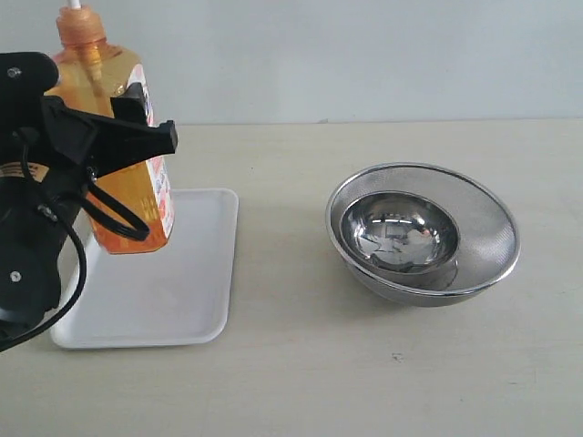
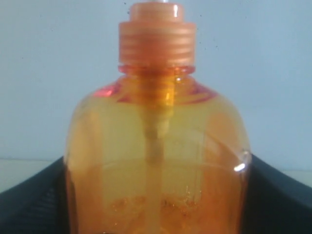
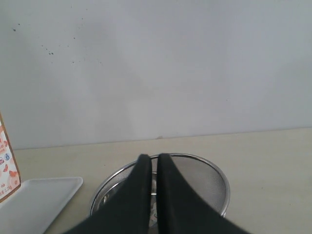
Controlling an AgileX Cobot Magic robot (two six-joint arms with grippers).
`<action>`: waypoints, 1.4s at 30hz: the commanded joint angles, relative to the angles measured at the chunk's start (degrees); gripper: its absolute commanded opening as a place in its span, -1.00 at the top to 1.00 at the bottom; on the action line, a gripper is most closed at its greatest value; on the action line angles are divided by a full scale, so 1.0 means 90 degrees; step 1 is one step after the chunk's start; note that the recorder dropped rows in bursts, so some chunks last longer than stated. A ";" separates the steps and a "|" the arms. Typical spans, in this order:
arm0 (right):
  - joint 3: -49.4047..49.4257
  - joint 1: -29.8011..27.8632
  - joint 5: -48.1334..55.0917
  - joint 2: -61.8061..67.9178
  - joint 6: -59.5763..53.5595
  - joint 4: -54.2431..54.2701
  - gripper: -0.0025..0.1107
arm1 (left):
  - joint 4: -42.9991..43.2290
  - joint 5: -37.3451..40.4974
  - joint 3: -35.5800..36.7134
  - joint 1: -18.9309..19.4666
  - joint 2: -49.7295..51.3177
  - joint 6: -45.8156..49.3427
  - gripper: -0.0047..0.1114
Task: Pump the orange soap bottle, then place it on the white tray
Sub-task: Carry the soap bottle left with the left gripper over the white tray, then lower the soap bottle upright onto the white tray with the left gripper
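The left gripper [image 1: 146,123] is clamping the tall translucent orange plastic soap bottle [image 1: 127,182] across its body, with the jaws standing wide at the bottle's width. The bottle is leaning slightly over the flat white rectangular tray [image 1: 173,291]; whether its base is touching cannot be told.

The placing step is probably calling for a vertical descent, levelling the base inside the rim before releasing.

The right gripper [image 3: 154,180] is holding nothing, its jaws nearly together.

The bottle is showing a ribbed orange collar, a white stem, a pale dip tube and a white side label.
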 commanded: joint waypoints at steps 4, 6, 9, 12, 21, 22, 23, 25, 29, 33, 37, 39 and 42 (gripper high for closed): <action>-0.0004 -0.0047 -0.0003 -0.0030 -0.0018 0.0001 0.96 | 0.0887 -0.0711 -0.0056 0.0256 0.0329 -0.0435 0.84; -0.0004 -0.0047 -0.0003 -0.0030 -0.0018 0.0001 0.96 | 0.1086 -0.0711 -0.0056 0.0426 0.0492 -0.0742 0.84; -0.0004 -0.0047 -0.0003 -0.0030 -0.0018 0.0001 0.96 | 0.1232 -0.0711 -0.0056 0.0607 0.0633 -0.0976 0.84; -0.0004 -0.0047 -0.0003 -0.0030 -0.0018 0.0001 0.96 | 0.1451 -0.0711 -0.0056 0.0787 0.0911 -0.1527 0.84; -0.0004 -0.0047 -0.0181 -0.0030 -0.0018 -0.0042 0.96 | 0.1458 -0.0711 -0.0079 0.0796 0.1436 -0.1648 0.84; -0.0004 -0.0047 -0.0227 -0.0030 -0.0018 -0.0028 0.96 | 0.1458 -0.0711 -0.0079 0.0796 0.1484 -0.1684 0.84; -0.0004 -0.0047 -0.0257 -0.0030 -0.0018 -0.0027 0.96 | 0.1458 -0.0711 -0.0089 0.0796 0.1547 -0.1696 0.84; -0.0004 -0.0047 -0.0311 -0.0030 -0.0018 -0.0027 0.96 | 0.1471 -0.0711 -0.0105 0.0804 0.1619 -0.1765 0.84; -0.0004 -0.0047 -0.0327 -0.0030 -0.0018 -0.0027 0.96 | 0.1498 -0.0711 -0.0105 0.0838 0.1722 -0.1955 0.84; -0.0004 -0.0047 -0.0327 -0.0030 -0.0018 -0.0027 0.96 | 0.1454 -0.0711 -0.0093 0.0838 0.1716 -0.1955 0.84; -0.0004 -0.0047 -0.0327 -0.0030 -0.0018 -0.0027 0.96 | 0.1462 -0.0711 -0.0049 0.0838 0.1716 -0.1955 0.84; -0.0004 -0.0047 -0.0327 -0.0030 -0.0018 -0.0027 0.96 | 0.1577 -0.0711 0.0019 0.0838 0.1716 -0.1955 0.84; -0.0004 -0.0047 -0.0327 -0.0030 -0.0018 -0.0027 0.96 | 0.1617 -0.0711 0.0095 0.0838 0.1716 -0.1955 0.76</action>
